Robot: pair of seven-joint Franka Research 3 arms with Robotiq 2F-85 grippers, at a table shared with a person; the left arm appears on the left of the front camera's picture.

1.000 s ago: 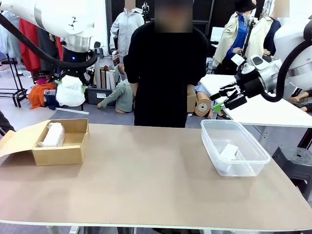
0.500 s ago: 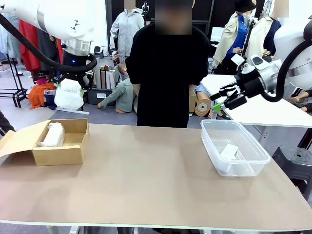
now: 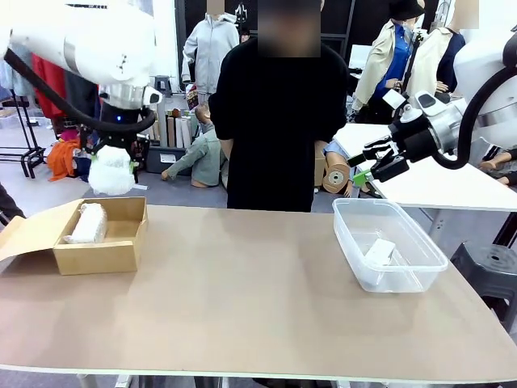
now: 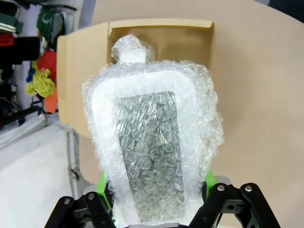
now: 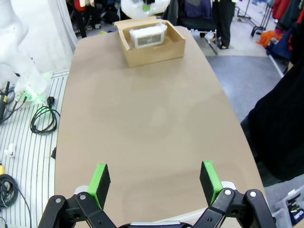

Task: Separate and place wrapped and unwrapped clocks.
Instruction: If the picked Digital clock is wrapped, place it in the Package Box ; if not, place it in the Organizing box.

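Note:
My left gripper (image 3: 111, 162) hangs over the open cardboard box (image 3: 121, 246), shut on a wrapped clock (image 3: 111, 173) in whitish bubble wrap. In the left wrist view this wrapped clock (image 4: 151, 152) shows a grey face between the green pads (image 4: 102, 184), with the box (image 4: 164, 40) below it. A second wrapped clock (image 3: 87, 222) lies inside the box, at its left side. An unwrapped white clock (image 3: 378, 251) rests in the clear plastic bin (image 3: 404, 279) at the right. My right gripper (image 3: 365, 164) stands open in the air behind that bin, holding nothing (image 5: 154, 181).
A person in black (image 3: 275, 121) stands at the far side of the table, hands behind their back. The box's flap (image 3: 28, 230) folds out to the left. Bare tabletop (image 3: 242, 283) stretches between box and bin. A second table (image 3: 436, 182) sits behind the right gripper.
My left gripper has come down and slightly left with the wrapped clock, closer over the box. The right arm and the person have stayed still.

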